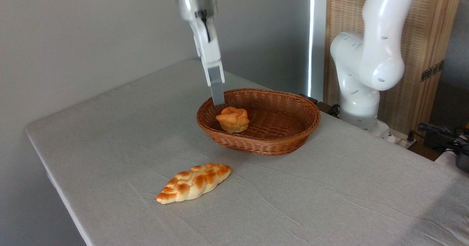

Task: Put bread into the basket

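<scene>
The bread (pixel 233 119), a small round knotted bun with a golden top, sits inside the left end of the reddish-brown wicker basket (pixel 289 143). My gripper (pixel 218 101) hangs above the basket's left rim, a little up and to the left of the bun, clear of it and holding nothing. I see it edge-on, so only the near grey finger (pixel 217 88) shows and the other one is hidden behind it.
A long braided loaf (pixel 194 183) lies on the grey tablecloth in front of the basket, toward the near left. The arm's white base (pixel 361 92) stands at the table's far right edge, with cables beside it.
</scene>
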You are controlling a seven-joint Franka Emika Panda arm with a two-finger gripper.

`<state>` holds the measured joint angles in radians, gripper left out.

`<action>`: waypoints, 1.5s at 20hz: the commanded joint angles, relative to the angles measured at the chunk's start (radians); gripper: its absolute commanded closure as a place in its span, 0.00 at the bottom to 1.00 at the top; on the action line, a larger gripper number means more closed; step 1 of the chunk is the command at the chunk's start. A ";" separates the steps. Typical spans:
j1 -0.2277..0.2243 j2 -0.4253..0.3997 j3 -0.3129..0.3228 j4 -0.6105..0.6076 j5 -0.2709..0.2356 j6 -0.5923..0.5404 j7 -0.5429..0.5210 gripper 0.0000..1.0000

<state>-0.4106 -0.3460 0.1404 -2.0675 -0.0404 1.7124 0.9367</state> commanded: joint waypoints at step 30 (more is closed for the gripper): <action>0.308 0.300 -0.073 0.488 0.002 -0.181 -0.153 0.00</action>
<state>-0.1146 -0.0577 0.0780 -1.6102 -0.0410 1.5593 0.7678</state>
